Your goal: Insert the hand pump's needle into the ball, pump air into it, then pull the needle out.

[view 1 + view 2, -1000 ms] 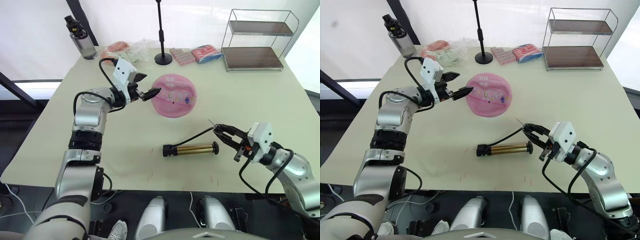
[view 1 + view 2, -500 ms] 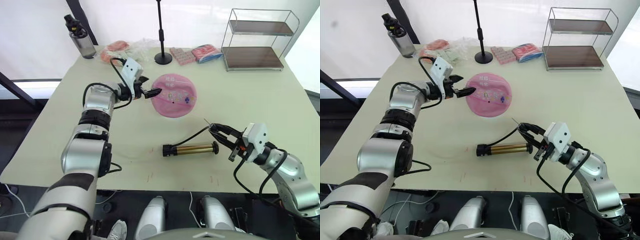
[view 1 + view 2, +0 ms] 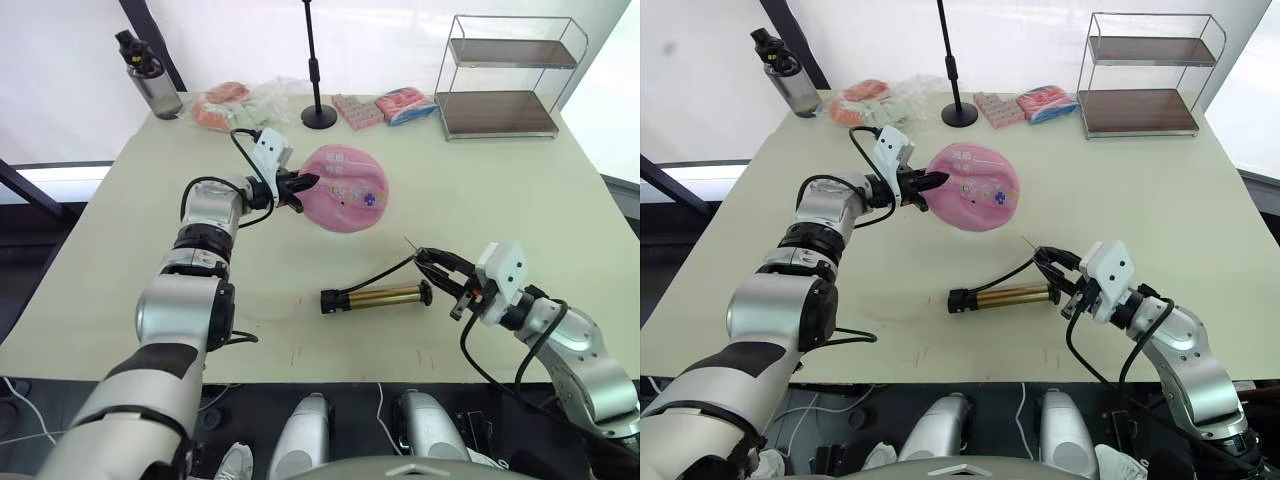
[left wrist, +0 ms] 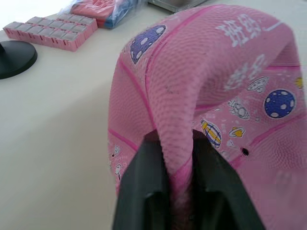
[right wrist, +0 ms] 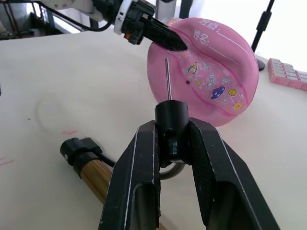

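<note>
Toward the surface's [image 3: 520,170] far edge, soft, deflated ball [image 3: 345,189] pinched at its fold by left hand [image 3: 303,183]; right hand [image 3: 432,263] clamped on needle [image 5: 167,79] fitting.

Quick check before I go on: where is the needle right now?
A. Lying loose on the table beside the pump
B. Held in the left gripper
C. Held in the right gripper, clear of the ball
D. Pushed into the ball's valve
C: the right gripper clamps the needle by its black fitting, short of the ball, which the left gripper pinches at a fold.
</note>
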Motion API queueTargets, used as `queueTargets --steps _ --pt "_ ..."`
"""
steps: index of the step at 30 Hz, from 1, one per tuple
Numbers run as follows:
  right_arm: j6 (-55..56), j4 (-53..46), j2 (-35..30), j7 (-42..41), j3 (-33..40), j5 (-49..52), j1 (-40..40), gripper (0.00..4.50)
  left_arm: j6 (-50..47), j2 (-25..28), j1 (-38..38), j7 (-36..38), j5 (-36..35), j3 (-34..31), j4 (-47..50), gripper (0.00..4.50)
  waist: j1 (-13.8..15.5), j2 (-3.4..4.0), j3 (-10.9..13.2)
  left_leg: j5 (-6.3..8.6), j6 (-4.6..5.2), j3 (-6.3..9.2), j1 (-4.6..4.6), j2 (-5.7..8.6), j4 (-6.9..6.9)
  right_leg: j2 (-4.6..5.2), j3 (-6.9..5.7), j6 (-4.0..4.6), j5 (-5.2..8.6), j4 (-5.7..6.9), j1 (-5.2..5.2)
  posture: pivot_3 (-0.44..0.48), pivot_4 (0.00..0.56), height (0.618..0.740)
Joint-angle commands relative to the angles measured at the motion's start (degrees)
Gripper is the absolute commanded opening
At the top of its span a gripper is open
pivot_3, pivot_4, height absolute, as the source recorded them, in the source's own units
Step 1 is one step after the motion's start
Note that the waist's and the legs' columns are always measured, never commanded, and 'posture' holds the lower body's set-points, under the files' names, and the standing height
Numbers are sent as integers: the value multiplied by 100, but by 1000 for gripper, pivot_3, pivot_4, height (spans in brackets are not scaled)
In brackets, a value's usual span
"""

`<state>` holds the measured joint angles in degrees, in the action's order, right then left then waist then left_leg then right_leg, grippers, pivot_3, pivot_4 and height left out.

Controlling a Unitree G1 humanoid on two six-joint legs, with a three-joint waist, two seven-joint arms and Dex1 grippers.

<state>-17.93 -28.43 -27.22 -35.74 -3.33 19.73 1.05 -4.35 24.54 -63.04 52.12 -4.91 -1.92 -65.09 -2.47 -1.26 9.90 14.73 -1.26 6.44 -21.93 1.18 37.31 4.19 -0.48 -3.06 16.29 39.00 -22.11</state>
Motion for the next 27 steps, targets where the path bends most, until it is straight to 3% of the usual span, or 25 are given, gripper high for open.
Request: queueTargets --steps 1,7,14,19,27 --pt "-631 -228 40 318 -116 -13 228 379 -130 -29 110 -99 -201 -195 520 95 14 0 0 0 0 2 -1 0 1 0 -1 0 0 2 0 0 150 740" --pt "-2451 -77 106 962 -561 -274 1195 379 -694 -246 862 -365 -433 -259 1883 95 9 1 0 0 -1 0 -3 2 5 2 4 1 -1 5 -4 0 150 740" --pt "-3975 623 168 740 -814 -4 2774 379 -952 -415 1400 -815 -405 -183 2906 95 24 1 0 -1 -1 6 -8 8 9 7 0 6 -6 5 -6 0 150 740" --pt "-4408 1561 263 486 -1016 -17 3792 379 -842 -464 1585 -981 -343 -158 3045 95 22 1 0 -1 -1 9 -8 6 8 5 -2 7 -8 5 -9 0 150 740" --pt "-4570 2588 351 143 -1396 -164 4717 379 -389 -464 1803 -927 -240 -22 3027 95 24 1 -1 -13 -23 4 -14 12 7 13 0 6 -10 1 -15 0 150 740"
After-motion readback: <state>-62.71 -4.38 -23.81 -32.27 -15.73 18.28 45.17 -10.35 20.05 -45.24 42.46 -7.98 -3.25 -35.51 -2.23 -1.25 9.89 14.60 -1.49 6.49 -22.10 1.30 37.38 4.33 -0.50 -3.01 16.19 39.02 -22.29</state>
